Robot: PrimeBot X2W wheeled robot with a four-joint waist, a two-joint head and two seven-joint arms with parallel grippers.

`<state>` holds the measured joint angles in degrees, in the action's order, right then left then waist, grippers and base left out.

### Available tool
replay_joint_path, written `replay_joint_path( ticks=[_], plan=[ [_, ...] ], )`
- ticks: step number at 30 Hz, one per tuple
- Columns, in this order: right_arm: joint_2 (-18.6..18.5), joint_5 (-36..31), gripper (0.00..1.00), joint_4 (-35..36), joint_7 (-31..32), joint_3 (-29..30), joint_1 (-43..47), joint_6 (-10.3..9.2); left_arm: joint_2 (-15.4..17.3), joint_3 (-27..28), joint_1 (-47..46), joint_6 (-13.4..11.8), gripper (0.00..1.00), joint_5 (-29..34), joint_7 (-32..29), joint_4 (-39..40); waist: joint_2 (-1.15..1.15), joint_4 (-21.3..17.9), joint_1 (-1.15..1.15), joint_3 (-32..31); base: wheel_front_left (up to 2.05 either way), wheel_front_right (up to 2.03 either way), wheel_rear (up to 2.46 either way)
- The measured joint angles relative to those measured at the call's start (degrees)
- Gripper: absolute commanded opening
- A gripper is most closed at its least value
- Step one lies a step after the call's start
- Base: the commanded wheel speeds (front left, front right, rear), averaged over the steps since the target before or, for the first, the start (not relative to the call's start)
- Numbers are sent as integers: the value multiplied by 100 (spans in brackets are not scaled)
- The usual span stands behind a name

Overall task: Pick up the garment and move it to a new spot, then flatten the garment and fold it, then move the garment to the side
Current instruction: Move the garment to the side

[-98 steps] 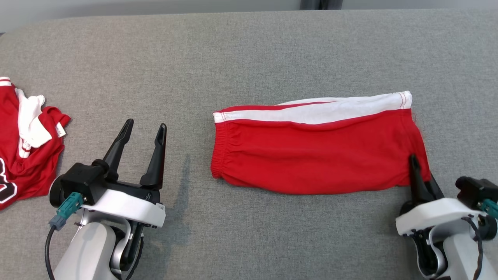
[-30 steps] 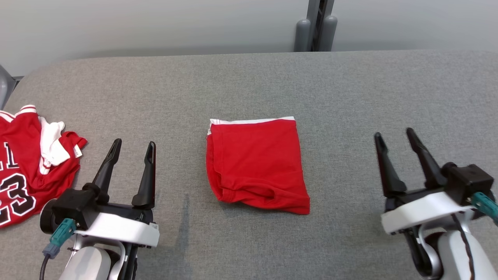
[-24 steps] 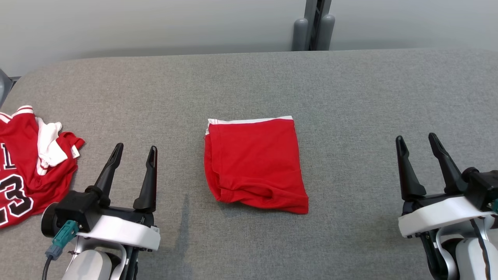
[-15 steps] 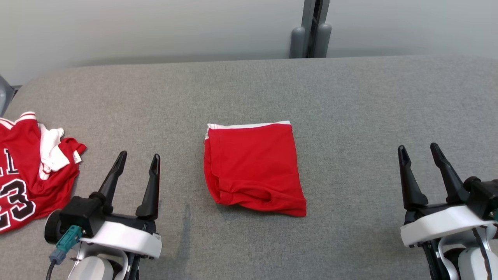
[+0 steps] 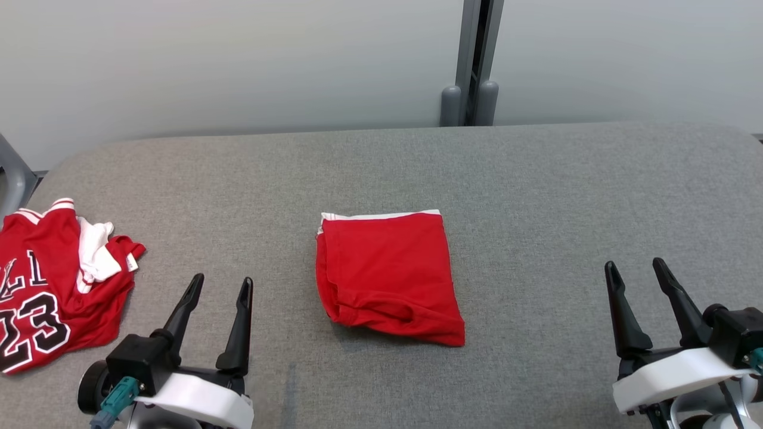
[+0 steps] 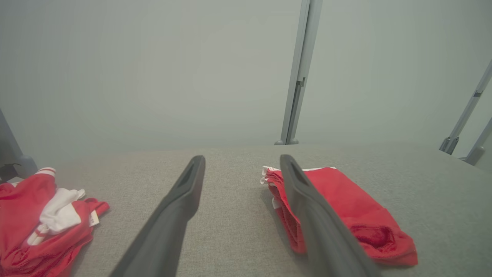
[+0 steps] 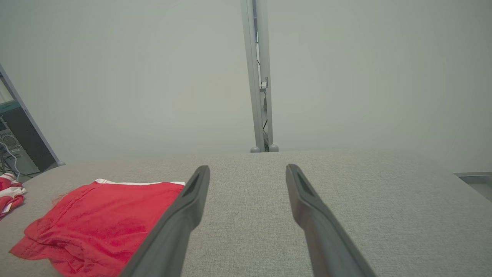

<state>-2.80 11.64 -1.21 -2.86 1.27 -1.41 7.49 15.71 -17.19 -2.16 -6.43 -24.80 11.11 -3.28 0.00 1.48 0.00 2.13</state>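
The garment (image 5: 387,275), red shorts with a white stripe along the far edge, lies folded into a small rectangle in the middle of the grey padded table (image 5: 536,196). It also shows in the left wrist view (image 6: 346,207) and the right wrist view (image 7: 100,223). My left gripper (image 5: 220,286) stands open at the lower left, apart from the garment, nothing between its fingers. At the lower right my right gripper (image 5: 635,268) is open and empty too, well clear of the garment.
A crumpled red jersey (image 5: 47,280) with white trim and black numbers lies at the table's left edge, seen too in the left wrist view (image 6: 42,215). A grey post (image 5: 471,59) stands against the pale wall behind the table.
Over three seconds the long garment became a small folded rectangle and my right gripper let go and drew back right. In the last second the camera tilted up; the garment lies still.
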Motion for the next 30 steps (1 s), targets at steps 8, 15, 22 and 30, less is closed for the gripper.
replay_joint_path(
  ticks=[8, 15, 22, 30],
  plan=[
    [0, -19, 100, 76, 94, 40, 193, 0, 19, 9, 221, -90, 100, -45, -23, 42, 0, 25, 0, -219, 0, 0, 0],
    [0, -37, 100, 132, 164, 43, 274, 0, 116, 66, 273, -120, 100, -62, 9, 2, 0, 4, 0, -282, 0, 0, 0],
    [0, -78, 100, 190, 191, 57, 304, 0, 159, 107, 273, -169, 100, -83, 8, -31, 0, 13, 0, -295, 0, 0, 0],
    [0, -94, 100, 187, 234, 49, 321, 0, 202, 120, 273, -186, 100, -107, 2, -56, 0, 30, 0, -289, 0, 0, 0]
  ],
)
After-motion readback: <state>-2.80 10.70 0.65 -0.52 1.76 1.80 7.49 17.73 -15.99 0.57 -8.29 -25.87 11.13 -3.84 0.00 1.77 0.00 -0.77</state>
